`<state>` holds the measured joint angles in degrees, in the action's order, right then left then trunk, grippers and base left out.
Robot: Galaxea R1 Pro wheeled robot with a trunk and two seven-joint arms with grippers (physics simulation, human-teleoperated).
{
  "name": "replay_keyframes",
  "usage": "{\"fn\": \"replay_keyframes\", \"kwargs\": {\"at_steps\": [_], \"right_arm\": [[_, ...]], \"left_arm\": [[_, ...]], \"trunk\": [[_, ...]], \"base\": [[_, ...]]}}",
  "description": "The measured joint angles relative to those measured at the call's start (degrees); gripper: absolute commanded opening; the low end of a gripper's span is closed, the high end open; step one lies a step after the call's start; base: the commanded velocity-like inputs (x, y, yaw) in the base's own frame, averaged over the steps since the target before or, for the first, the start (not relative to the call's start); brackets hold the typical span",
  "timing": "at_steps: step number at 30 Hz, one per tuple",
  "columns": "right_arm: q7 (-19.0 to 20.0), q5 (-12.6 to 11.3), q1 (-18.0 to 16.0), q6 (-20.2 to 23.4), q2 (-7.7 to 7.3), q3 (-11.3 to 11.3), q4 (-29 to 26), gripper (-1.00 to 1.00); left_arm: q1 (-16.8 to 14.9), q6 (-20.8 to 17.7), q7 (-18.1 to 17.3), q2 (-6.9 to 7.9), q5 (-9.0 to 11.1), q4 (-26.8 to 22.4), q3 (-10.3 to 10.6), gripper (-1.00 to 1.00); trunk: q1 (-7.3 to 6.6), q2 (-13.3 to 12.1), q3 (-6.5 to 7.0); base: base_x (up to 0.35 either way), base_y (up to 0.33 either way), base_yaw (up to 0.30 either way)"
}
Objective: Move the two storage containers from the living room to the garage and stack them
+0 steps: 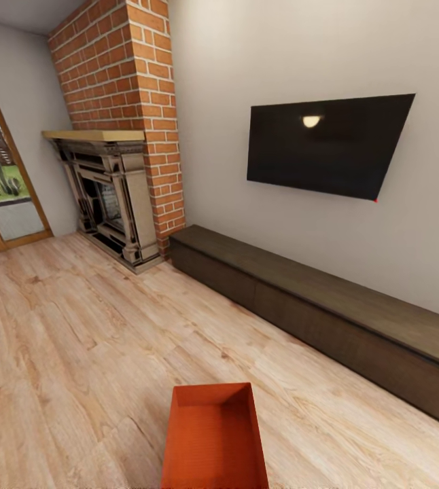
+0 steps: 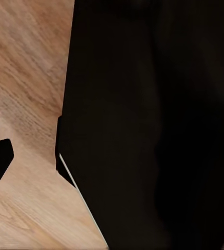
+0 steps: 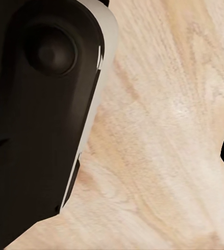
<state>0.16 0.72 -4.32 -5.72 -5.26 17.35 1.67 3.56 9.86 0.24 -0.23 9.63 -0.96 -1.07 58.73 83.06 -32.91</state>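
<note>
A red-orange rectangular storage container [image 1: 214, 438] with low straight walls lies on the light wood-plank floor [image 1: 77, 353], apparently holding nothing. Both grippers' fingers look open.

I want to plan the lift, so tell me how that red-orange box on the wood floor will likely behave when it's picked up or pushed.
The storage container looks rigid: straight walls, crisp rim, so it probably won't flex. It's open and holds nothing, so likely light for its size. Its flat bottom on smooth plank floor suggests it would slide, not tip or roll.
</note>
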Motion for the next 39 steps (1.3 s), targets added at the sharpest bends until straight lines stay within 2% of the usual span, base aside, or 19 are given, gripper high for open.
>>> {"fn": "replay_keyframes", "kwargs": {"at_steps": [39], "right_arm": [[0.4, 0.24, 0.0, -0.36, 0.34, 0.13, 0.0, 1.0]], "left_arm": [[0.0, 0.0, 0.0, -0.02, 0.0, 0.0, 0.0, 1.0]], "trunk": [[0.0, 0.0, -3.63]], "base": [[0.0, 0.0, 0.0]]}}
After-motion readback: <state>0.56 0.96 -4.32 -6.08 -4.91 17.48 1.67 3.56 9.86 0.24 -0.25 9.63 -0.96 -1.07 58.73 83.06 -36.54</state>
